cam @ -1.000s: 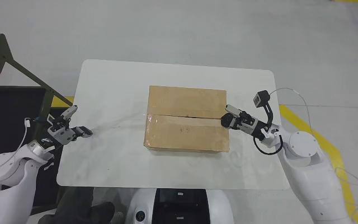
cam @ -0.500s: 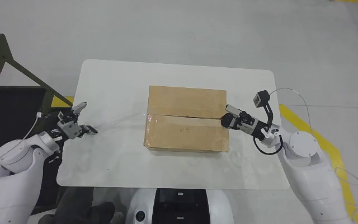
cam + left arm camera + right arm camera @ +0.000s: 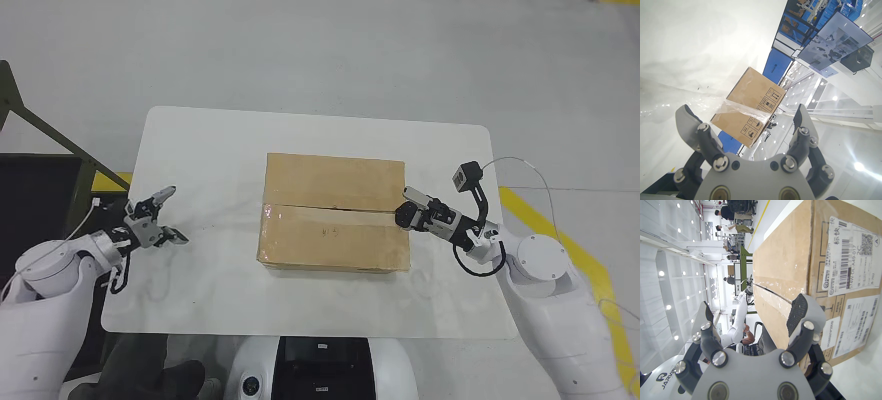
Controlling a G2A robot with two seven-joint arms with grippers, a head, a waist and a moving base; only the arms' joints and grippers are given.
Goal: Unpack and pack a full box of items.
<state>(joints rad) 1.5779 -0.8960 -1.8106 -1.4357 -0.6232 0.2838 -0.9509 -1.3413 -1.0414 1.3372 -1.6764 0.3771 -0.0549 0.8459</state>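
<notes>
A closed brown cardboard box sits in the middle of the white table, its two top flaps meeting at a taped seam. My left gripper hovers open over the table's left part, well apart from the box, with nothing between its fingers. My right gripper stands open at the box's right end, level with the seam. In the right wrist view one pad lies close against the labelled end face of the box; whether it touches I cannot tell.
Bare table surface lies left of and in front of the box. A dark green frame stands off the table's left edge. A yellow floor line runs at the right.
My left gripper has moved right across the table towards the box. The right gripper and the box have stayed where they were.
</notes>
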